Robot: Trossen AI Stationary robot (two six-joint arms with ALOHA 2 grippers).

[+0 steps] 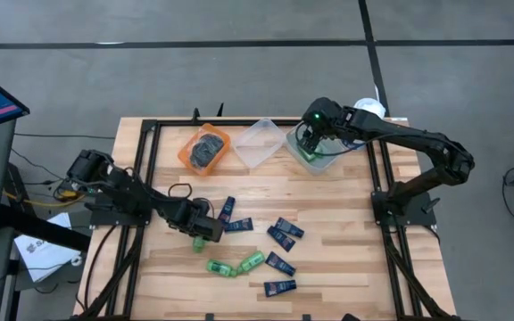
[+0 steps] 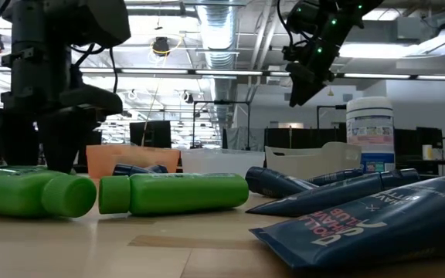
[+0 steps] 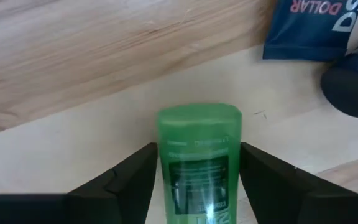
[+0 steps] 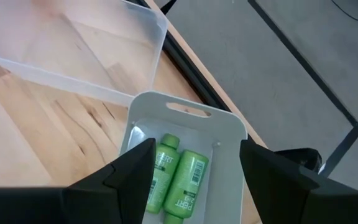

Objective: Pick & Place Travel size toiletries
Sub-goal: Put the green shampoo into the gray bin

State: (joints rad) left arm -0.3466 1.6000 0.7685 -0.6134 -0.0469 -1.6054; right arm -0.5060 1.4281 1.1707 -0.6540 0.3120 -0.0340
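Observation:
A green mini bottle (image 3: 199,168) lies flat on the wooden table between the fingers of my left gripper (image 3: 199,186), which is open and low over it; the gripper also shows in the high view (image 1: 202,230). Two more green bottles (image 1: 221,267) (image 1: 251,260) lie nearer the near edge. Several navy tubes (image 1: 281,237) lie on the table to their right. My right gripper (image 4: 197,180) is open and empty above a white bin (image 4: 229,124) that holds two green bottles (image 4: 178,177); it also shows in the high view (image 1: 310,141). My left gripper has one finger (image 3: 135,180) on each long side of the green bottle, which lies on the table with its length along the fingers. The fingers come down almost straight. I cannot tell whether they touch the bottle's sides.
An orange bin (image 1: 188,153) with dark grey tins stands at the far left, a clear bin (image 1: 259,141) beside it, then the white bin (image 1: 324,159). A white jar with a blue label (image 2: 369,127) stands at the far right. A black frame borders the table.

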